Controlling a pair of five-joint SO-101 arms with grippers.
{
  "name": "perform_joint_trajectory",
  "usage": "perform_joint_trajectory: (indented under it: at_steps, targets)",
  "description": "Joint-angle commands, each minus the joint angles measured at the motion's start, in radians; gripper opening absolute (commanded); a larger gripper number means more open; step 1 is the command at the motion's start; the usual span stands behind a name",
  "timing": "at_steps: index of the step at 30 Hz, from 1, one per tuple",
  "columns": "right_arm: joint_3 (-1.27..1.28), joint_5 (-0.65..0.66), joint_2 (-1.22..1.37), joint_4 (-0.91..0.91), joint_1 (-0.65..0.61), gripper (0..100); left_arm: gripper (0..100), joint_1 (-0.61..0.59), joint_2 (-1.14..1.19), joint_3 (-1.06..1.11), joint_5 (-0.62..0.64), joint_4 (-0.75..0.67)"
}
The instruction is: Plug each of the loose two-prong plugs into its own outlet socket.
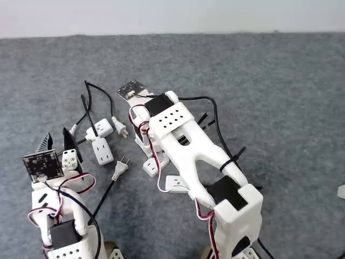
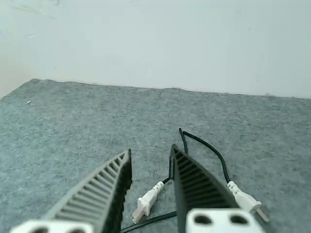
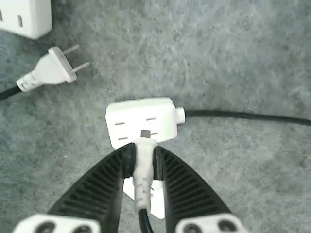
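The grey surface (image 1: 280, 97) lies open beyond the white outlet block (image 3: 141, 121), out to its far edge at the wall (image 1: 172, 16). The right claw (image 3: 144, 148) pinches a white two-prong plug (image 3: 142, 170) at that block's slotted face, its prongs still above the slots. A loose plug (image 3: 48, 70) lies near the block. The left claw (image 2: 151, 151) is spread, well apart from it.

1. No text, label, brand, number or sign can be read in any view.
2. The white outlet socket (image 3: 141, 121) shows a plain face with slots and no legible print.
3. The white plug (image 3: 144, 160) at that face shows no readable marking.
4. The dark circuit board (image 1: 42, 164) carries marks too small to read.
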Motion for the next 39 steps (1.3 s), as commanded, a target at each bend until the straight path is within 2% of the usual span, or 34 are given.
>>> perform_joint_trajectory:
  at_steps: [1, 25, 39]
  targets:
    - [-0.052, 0.029, 0.033, -0.022, 0.013, 0.8, 14, 0.005, -0.009, -0.010, 0.006, -0.031]
    - [-0.092, 0.028, 0.107, -0.054, 0.038, 0.8, 14, 0.023, -0.009, 0.001, 0.003, -0.032]
    - [0.031, 0.012, 0.105, -0.120, 0.001, 0.8, 14, 0.023, -0.009, 0.001, 0.003, -0.032]
